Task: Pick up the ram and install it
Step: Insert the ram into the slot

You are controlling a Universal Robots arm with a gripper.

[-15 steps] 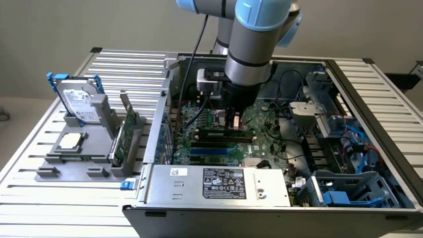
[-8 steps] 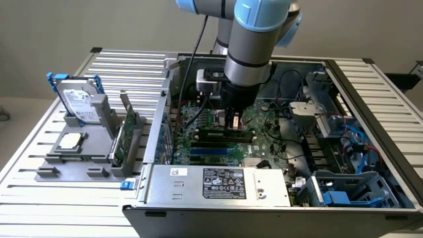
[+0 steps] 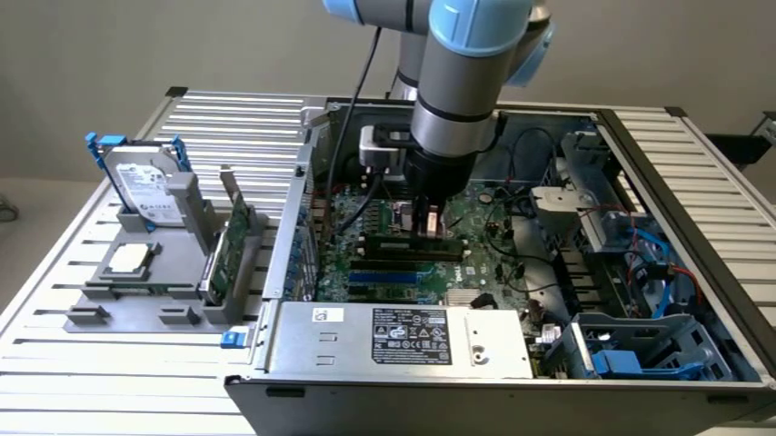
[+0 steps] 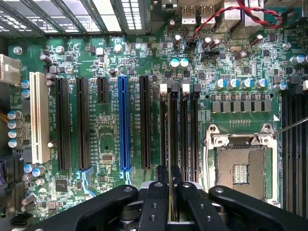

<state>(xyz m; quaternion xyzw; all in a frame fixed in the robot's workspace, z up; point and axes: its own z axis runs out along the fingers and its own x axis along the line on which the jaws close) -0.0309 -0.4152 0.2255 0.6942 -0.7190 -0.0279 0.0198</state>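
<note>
The ram [image 4: 169, 204] is a long, thin green circuit-board stick carrying a row of dark chips. It stands on its long edge, pinched between the two fingers of the claw [image 4: 169, 171]. In the exterior view it [image 3: 410, 242] lies low over the motherboard [image 3: 485, 263], lengthwise along a black memory slot [image 4: 169, 125]. Whether it is fully seated cannot be told.

I can't read any txt here. PSU label [image 3: 412, 331] and hard-drive sticker [image 3: 148, 193] carry print, too small. Same w/ motherboard silkscreen [image 4: 107, 130].
</note>
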